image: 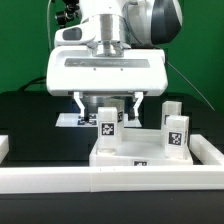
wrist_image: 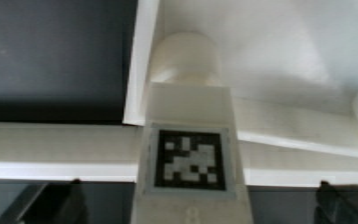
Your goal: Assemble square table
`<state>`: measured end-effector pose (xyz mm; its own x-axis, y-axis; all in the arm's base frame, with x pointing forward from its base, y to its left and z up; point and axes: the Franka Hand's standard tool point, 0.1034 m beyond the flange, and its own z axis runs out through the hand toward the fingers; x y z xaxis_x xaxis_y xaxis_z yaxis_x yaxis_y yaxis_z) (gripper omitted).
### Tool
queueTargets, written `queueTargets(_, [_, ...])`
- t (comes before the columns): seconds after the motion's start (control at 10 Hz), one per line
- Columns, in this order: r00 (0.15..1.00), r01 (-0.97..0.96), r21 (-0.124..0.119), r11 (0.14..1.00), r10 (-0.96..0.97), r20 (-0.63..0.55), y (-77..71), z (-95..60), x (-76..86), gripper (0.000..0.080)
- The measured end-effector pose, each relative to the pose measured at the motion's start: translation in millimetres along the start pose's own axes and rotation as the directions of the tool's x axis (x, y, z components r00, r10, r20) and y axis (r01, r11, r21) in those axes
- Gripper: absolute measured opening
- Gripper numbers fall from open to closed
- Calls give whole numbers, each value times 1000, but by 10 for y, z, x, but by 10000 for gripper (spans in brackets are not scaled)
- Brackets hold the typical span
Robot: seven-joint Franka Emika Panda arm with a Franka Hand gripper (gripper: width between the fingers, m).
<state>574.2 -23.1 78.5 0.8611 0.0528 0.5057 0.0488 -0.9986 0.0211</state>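
The square table slab (image: 140,152) lies flat behind the front rail. One tagged white leg (image: 107,124) stands upright at the slab's corner on the exterior view's left. A second leg (image: 175,135) stands at the corner on that view's right, and a third (image: 170,108) shows behind it. My gripper (image: 107,106) hangs over the first leg, open, with a finger on each side and a gap to both. In the wrist view the leg (wrist_image: 190,150) fills the middle, its rounded end meets the slab (wrist_image: 291,90), and the dark fingertips (wrist_image: 55,202) stand well clear of it.
The long white border rail (image: 110,182) runs across the front, with side pieces on the exterior view's left (image: 4,148) and right (image: 208,152). The marker board (image: 66,120) lies on the black table behind the slab.
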Motion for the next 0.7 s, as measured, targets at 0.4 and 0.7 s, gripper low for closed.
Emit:
queueTargets(0.4, [999,2,35,999,-4,52,0,-181,141,649])
queueTargets(0.7, [996,0,59,998,-5,91,-52,-173,122,649])
